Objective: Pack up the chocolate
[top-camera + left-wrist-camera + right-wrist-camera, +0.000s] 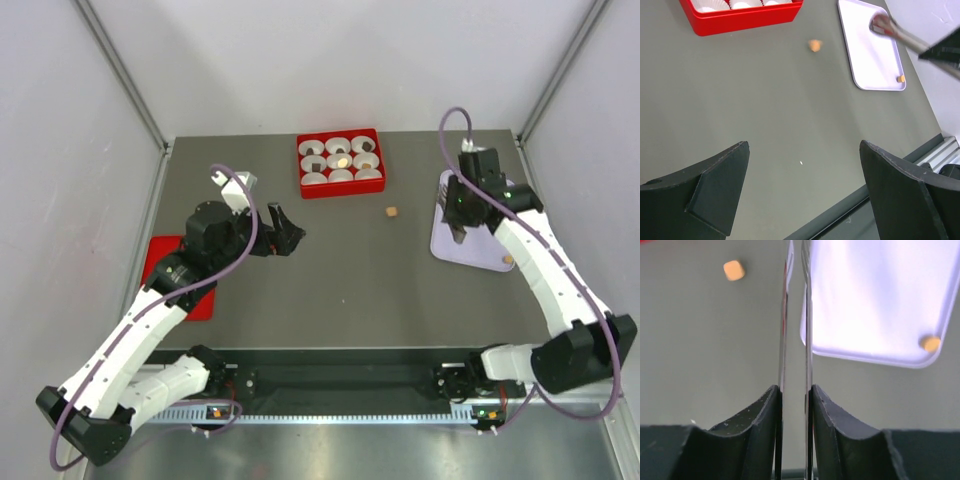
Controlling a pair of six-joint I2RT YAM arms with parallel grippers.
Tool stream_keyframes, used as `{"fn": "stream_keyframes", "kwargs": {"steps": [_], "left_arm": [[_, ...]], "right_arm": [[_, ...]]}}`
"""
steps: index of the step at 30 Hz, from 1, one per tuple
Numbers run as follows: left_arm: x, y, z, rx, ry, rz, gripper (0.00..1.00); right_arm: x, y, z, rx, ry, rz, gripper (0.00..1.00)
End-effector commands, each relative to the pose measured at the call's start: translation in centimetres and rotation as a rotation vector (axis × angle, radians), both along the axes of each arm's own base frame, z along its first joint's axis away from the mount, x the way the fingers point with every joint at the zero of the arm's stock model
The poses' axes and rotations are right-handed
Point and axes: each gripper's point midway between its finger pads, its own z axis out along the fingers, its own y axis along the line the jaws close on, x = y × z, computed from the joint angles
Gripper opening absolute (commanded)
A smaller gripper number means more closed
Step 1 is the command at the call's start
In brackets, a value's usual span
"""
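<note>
The step in hand looks like the pick-up. The right gripper (795, 392) pinches a pair of metal tweezers (784, 330), its fingers pressed on the two blades, which stand narrowly apart over the left edge of the lavender tray (880, 300). A loose tan chocolate (733, 270) lies on the table (350, 290), at the upper left of the right wrist view. A second tan chocolate (930, 343) sits in the tray's lower right corner. The left gripper (804, 145) hangs spread wide, holding nothing. Next, the tweezers probably need lining up over one sweet, closing gently, then carrying it to a free paper cup (314, 179) in the red box (341, 191). The tweezer tips are cut off at the top of the right wrist view, so whether they carry anything cannot be told.
</note>
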Motion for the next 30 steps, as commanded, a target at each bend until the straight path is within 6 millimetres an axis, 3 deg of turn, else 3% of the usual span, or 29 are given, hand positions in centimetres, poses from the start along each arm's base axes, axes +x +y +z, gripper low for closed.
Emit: {"fn": "stream_keyframes", "kwargs": {"steps": [1, 2, 3, 5, 9, 11, 22, 30], "left_arm": [[1.0, -0.1, 1.6, -0.012, -0.067, 0.014, 0.96], [1.0, 0.0, 1.5, -0.007, -0.066, 0.015, 0.96], [1.1, 0.1, 1.7, -0.002, -0.070, 0.021, 0.96], [1.2, 0.1, 1.7, 0.007, -0.070, 0.023, 0.96], [1.4, 0.3, 1.8, 0.019, -0.078, 0.031, 0.97], [1.4, 0.3, 1.6, 0.025, -0.074, 0.032, 0.96], [1.1, 0.7, 2.0, 0.009, -0.078, 0.047, 0.96], [0.4, 1.3, 2.5, 0.010, -0.086, 0.057, 0.96]], "right_arm": [[4.1, 3.4, 3.6, 0.042, -0.118, 0.075, 0.31], [4.8, 4.5, 4.8, 0.041, -0.143, 0.090, 0.31], [5.6, 4.9, 4.0, 0.026, -0.112, 0.088, 0.31], [6.5, 5.9, 4.3, 0.018, -0.116, 0.098, 0.31], [7.7, 8.5, 2.1, 0.051, -0.112, 0.172, 0.34], [7.1, 9.8, 0.8, 0.046, -0.094, 0.212, 0.35], [6.3, 17.7, -1.0, 0.100, -0.206, 0.259, 0.38], [6.3, 20.6, -4.2, 0.055, -0.213, 0.199, 0.41]]}}
